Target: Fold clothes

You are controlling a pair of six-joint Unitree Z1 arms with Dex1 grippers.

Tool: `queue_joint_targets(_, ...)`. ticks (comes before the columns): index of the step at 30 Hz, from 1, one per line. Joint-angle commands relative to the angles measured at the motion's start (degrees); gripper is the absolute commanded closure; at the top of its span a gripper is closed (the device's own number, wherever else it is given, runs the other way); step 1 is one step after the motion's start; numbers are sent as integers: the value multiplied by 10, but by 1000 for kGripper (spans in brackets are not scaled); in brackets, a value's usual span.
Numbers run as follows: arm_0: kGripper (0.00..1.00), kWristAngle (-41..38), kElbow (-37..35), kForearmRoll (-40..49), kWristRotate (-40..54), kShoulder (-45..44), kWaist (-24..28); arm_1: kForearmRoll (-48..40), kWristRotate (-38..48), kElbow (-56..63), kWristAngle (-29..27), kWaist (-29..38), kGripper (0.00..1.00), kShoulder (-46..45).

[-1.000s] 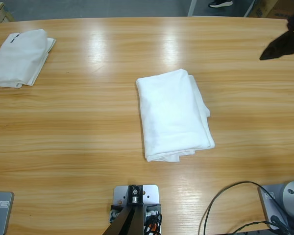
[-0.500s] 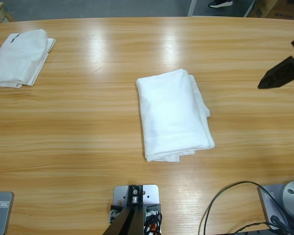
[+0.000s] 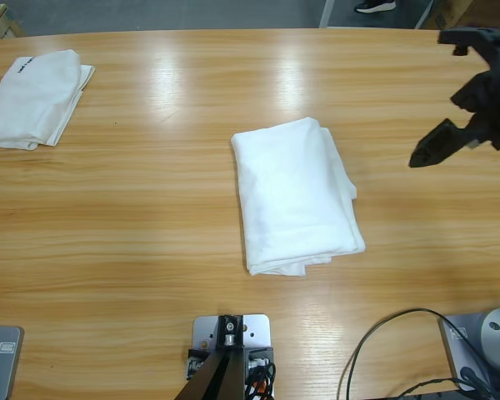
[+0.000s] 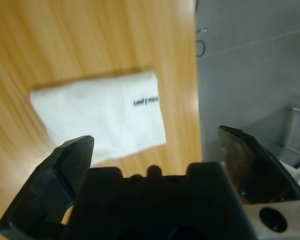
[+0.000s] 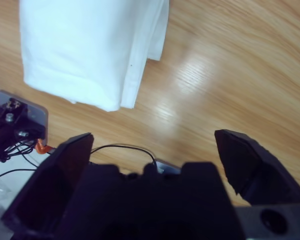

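Observation:
One white shirt (image 3: 293,194) lies folded into a rectangle at the middle of the table; the right wrist view shows its lower end (image 5: 85,50). A second folded shirt (image 3: 35,96) with a small black lettering mark rests at the far left, and it also shows in the left wrist view (image 4: 102,112). My right gripper (image 3: 433,146) hovers to the right of the middle shirt, apart from it, open and empty (image 5: 154,137). My left gripper (image 4: 156,137) is open above the lettered shirt with nothing between its jaws. It does not show in the high view.
The long wooden table (image 3: 150,242) runs across the whole high view, its far edge (image 3: 233,32) against a grey floor. A black cable (image 3: 375,337) loops at the front right. A person's shoe (image 3: 375,6) shows beyond the far edge.
The right arm has come in from the right edge, moving left and nearer to the middle shirt, with more of its wrist now in view. Both shirts lie as before.

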Motion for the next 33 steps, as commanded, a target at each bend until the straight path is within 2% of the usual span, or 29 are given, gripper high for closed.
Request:
queue_joint_targets(1,36,43,-101,89,15,172,-6,16,-2,-60,0,6,0,90)
queue_joint_targets(6,41,43,-103,104,44,220,-7,28,-6,-73,-1,5,0,115)
queue_joint_targets(14,41,11,-166,104,56,293,15,31,-6,-72,-2,6,0,133)
queue_joint_targets(30,41,-7,-208,109,-14,338,20,30,-9,-72,-3,5,0,168)
queue_joint_targets(33,41,-19,-208,113,-21,349,5,31,-9,-72,-5,5,0,166)
